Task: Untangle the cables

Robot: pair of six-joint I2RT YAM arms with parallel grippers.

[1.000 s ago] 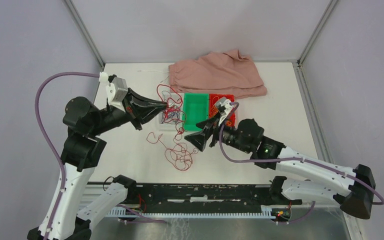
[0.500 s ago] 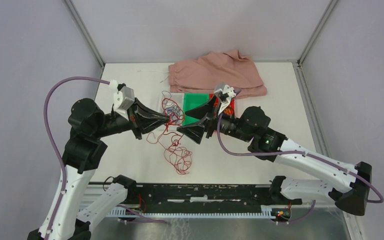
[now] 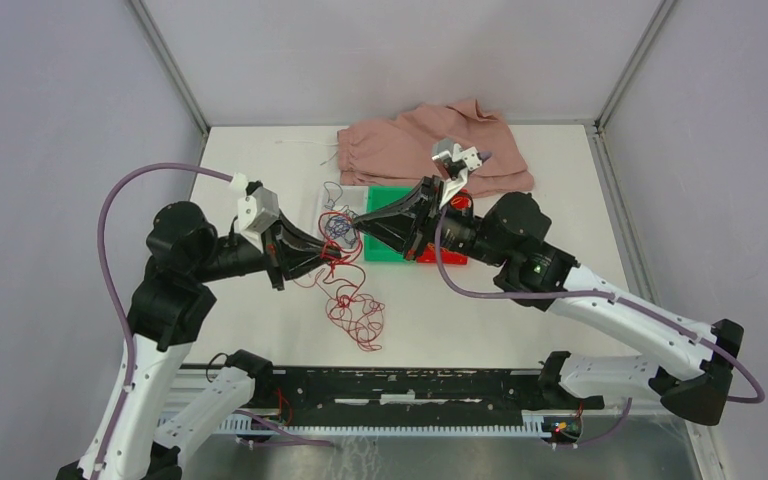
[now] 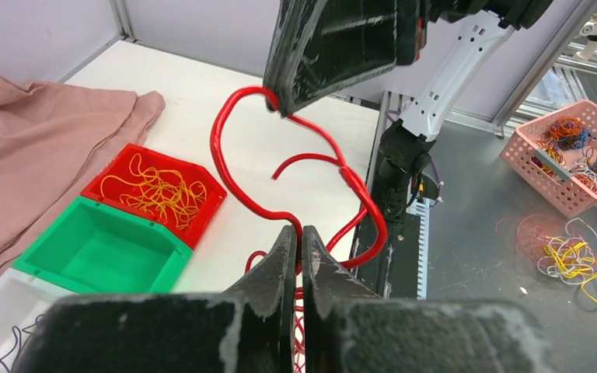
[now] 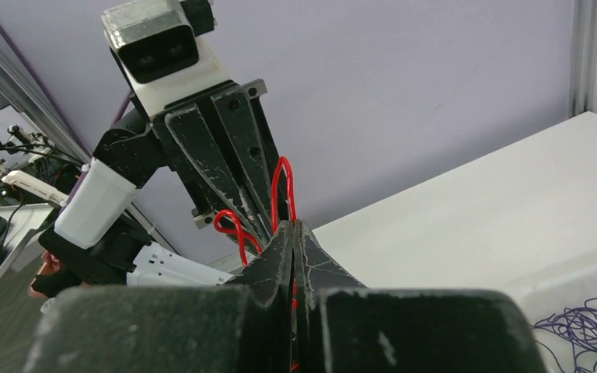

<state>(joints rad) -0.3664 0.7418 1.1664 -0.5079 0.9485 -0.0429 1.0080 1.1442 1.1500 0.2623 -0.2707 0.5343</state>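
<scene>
Two grips: left gripper [image 4: 299,235] and right gripper [image 5: 293,228] both clamp the thin floppy red cord [image 4: 216,151].
Risk: pulling apart may tighten its loops.

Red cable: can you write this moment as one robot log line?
phase: untangling | left gripper: shut on red cable | right gripper: shut on red cable | yellow cable: in red bin

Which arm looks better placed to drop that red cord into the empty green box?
Probably right: the right pincer is shut on the red cord just beside the green box. The left pincer also grips it, but farther away.
</scene>
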